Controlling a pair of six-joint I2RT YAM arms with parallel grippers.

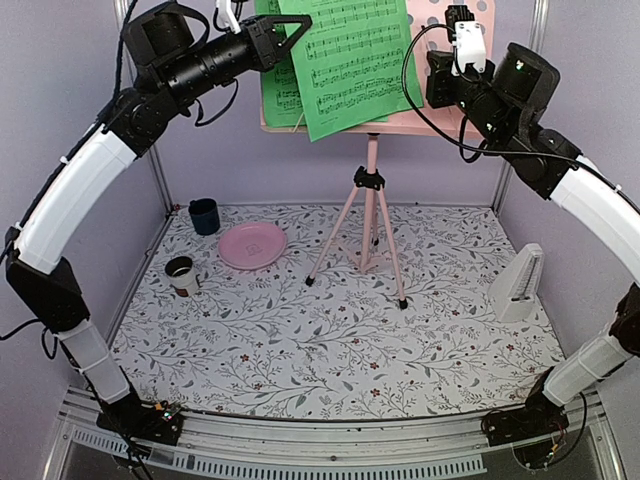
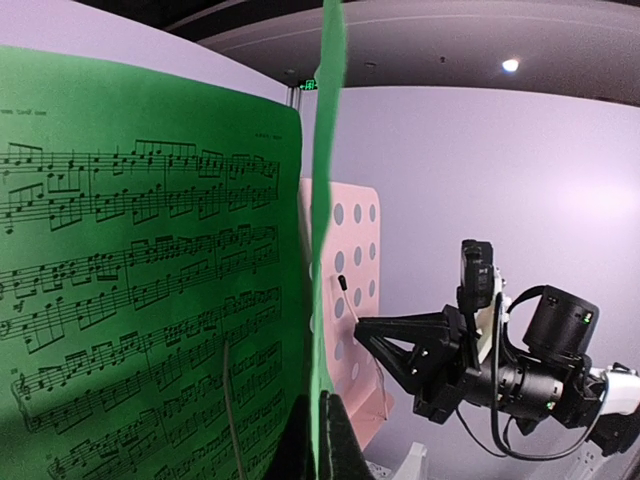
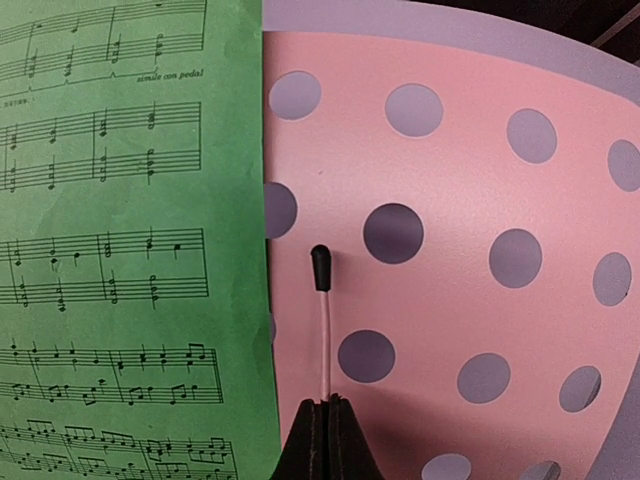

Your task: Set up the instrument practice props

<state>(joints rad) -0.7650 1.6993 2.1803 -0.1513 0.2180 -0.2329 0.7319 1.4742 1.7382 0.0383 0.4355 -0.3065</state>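
Pink music stand point(image 1: 400, 124) stands centre-far on surface point(image 1: 300, 350); its perforated desk carries green sheet-music pages point(image 1: 350, 60). L gripper point(image 2: 322, 440): jaws closed, pinching edge of front page at top left. R gripper point(image 3: 325, 435): jaws closed on stand's thin retainer wire point(image 3: 322, 310), just right of pages. White metronome point(image 1: 520, 285) is upright at right of surface, well apart from stand.

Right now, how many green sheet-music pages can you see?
2. The front page, tilted, has its edge pinched in the left hand; the second page rests on the pink desk behind it. More may be hidden.
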